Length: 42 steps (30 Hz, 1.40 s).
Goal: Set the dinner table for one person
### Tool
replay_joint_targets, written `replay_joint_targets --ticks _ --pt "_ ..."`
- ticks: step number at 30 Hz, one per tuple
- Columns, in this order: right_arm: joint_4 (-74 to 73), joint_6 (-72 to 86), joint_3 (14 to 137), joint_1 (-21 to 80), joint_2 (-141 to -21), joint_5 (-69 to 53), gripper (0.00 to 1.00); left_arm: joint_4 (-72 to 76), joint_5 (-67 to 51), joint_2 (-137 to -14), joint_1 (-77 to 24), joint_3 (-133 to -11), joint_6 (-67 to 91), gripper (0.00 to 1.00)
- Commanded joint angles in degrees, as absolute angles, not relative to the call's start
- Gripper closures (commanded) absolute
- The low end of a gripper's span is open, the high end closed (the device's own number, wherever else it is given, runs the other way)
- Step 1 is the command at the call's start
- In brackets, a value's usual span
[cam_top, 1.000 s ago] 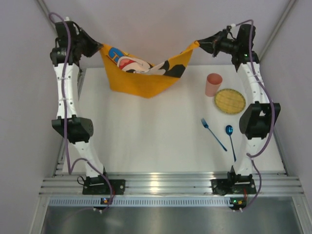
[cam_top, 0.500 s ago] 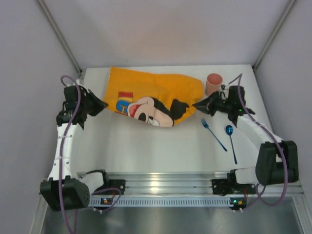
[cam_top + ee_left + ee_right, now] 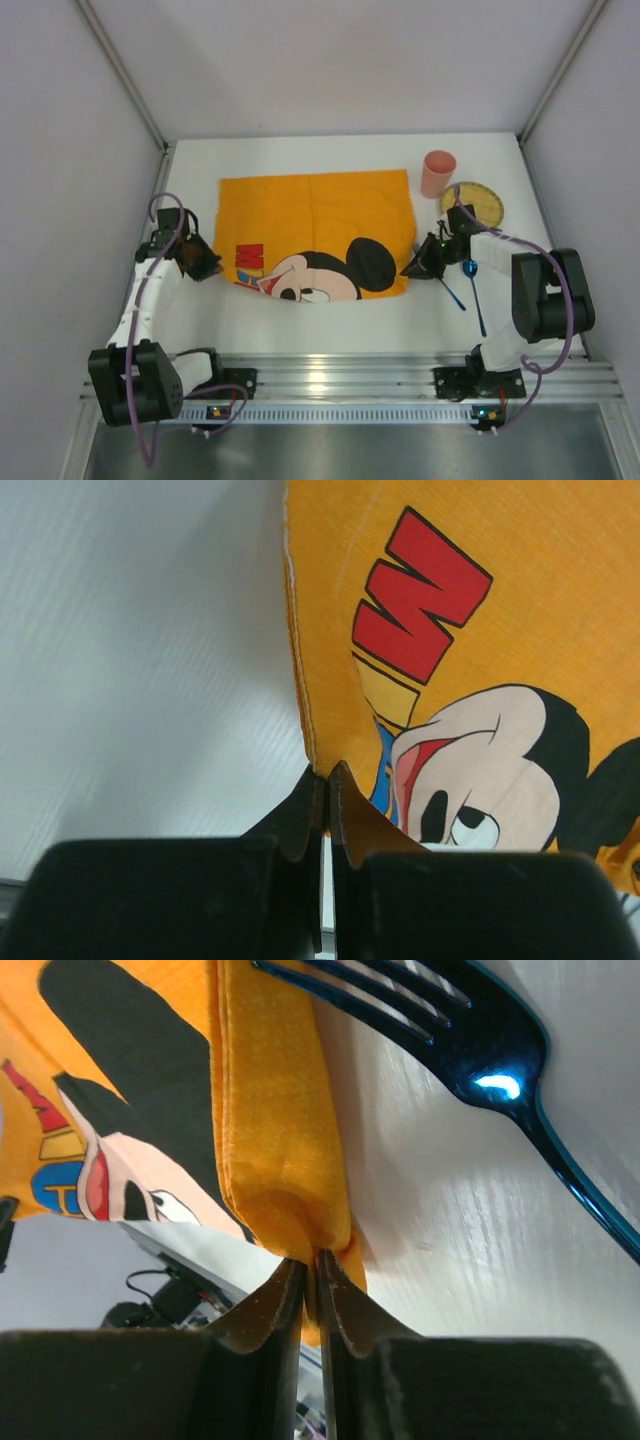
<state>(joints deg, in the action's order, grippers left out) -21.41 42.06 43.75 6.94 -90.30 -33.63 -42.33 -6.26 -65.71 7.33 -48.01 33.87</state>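
White worktop point(image 3: 300, 325) is a big flat rectangle. Its long side runs from left to right, and its short side runs away from the two arms. It lies under the orange cloth point(image 3: 320, 215) and sticks out past the cloth on every side.

The orange cloth is spread out over it, with its near left corner still held up. The cloth is also longer from left to right. A cartoon mouse face and red letters are on the part of the cloth nearest the arms.

The left gripper point(image 3: 212, 266) is at the cloth's near left corner. In the left wrist view its fingers point(image 3: 345, 800) are pinched tight on that corner point(image 3: 320, 765). The right gripper point(image 3: 410, 268) is at the cloth's near right corner. In the right wrist view its fingers point(image 3: 345, 1285) are pinched tight on a folded bit of the cloth's edge point(image 3: 290, 1210).

A round yellow plate point(image 3: 487, 203) sits to the right of the cloth, partly hidden behind the right arm. A pink cup point(image 3: 437, 172) stands upright just beside the cloth's far right corner. A blue spoon point(image 3: 476, 300) lies to the right of the cloth's near right corner, with its round end pointing away from the arms. A blue fork point(image 3: 490, 1050) lies between the spoon and the cloth. Its prongs reach the cloth's folded edge.
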Motion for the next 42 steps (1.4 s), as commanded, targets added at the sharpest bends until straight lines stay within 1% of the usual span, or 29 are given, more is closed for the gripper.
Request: replay_joint_targets --ticks 1,5,6,7,8,9,10,13,16,17,19,20,21,23,26,33,42 --pt "-29.43 34.02 47.28 6.85 -90.79 -31.64 0.87 -43.68 -0.44 -67.04 7.56 -50.18 32.00 1.00" --pt "-37.07 28.75 49.30 6.86 -87.37 -28.23 0.48 -41.92 1.06 -73.99 7.56 -52.29 29.54 1.00" --pt "-40.14 27.87 49.83 6.86 -86.23 -26.99 0.44 -42.36 0.62 -75.48 7.73 -54.38 29.27 1.00" --pt "-41.47 26.21 50.53 6.86 -83.87 -26.03 0.40 -43.93 0.27 -77.67 7.65 -55.54 29.18 0.91" --pt "-42.70 25.58 52.28 6.77 -82.80 -24.45 0.36 -44.12 -2.17 -77.87 7.65 -56.33 29.35 0.79" --pt "-45.33 24.97 53.34 6.77 -81.84 -23.56 0.34 -44.21 -2.72 -77.70 7.73 -56.77 29.70 0.61" --pt "-46.66 23.83 54.57 6.68 -79.91 -22.77 0.34 -44.38 -2.90 -75.96 7.65 -56.78 30.23 0.02" --pt "-51.14 21.81 59.40 6.42 -76.92 -19.08 0.32 -45.79 -2.03 -71.13 7.65 -57.57 31.73 0.01" --pt "-54.57 18.91 63.01 5.80 -75.76 -11.80 0.30 -48.24 1.30 -67.25 7.73 -60.29 32.25 0.01" --pt "-55.19 18.29 63.63 5.71 -75.76 -6.47 0.29 -49.03 1.75 -66.45 7.65 -61.69 32.34 0.01" --pt "-55.46 17.49 63.28 5.54 -77.16 -2.57 0.30 -49.31 1.67 -64.96 7.56 -62.57 32.61 0.01" --pt "-54.85 17.58 62.67 5.36 -78.04 -1.24 0.34 -50.18 1.32 -64.86 7.56 -63.27 33.13 0.01" --pt "-54.32 17.58 62.14 5.36 -80.14 -1.40 0.36 -50.36 0.62 -65.21 7.56 -63.37 33.31 0.01" --pt "-53.62 18.10 61.35 5.36 -82.78 -0.62 0.44 -50.10 0.26 -65.92 7.56 -62.50 33.84 0.01" --pt "-51.51 17.67 61.08 5.36 -87.00 -0.18 0.53 -49.40 -2.37 -66.01 7.65 -61.35 34.10 0.01" --pt "-48.78 17.14 62.75 6.94 -92.71 1.13 0.53 -49.40 -1.76 -63.99 7.65 -59.68 33.14 0.02" --pt "-46.41 19.07 64.86 11.95 -101.15 3.07 0.53 -48.95 -1.67 -63.54 7.65 -58.09 32.87 0.01"
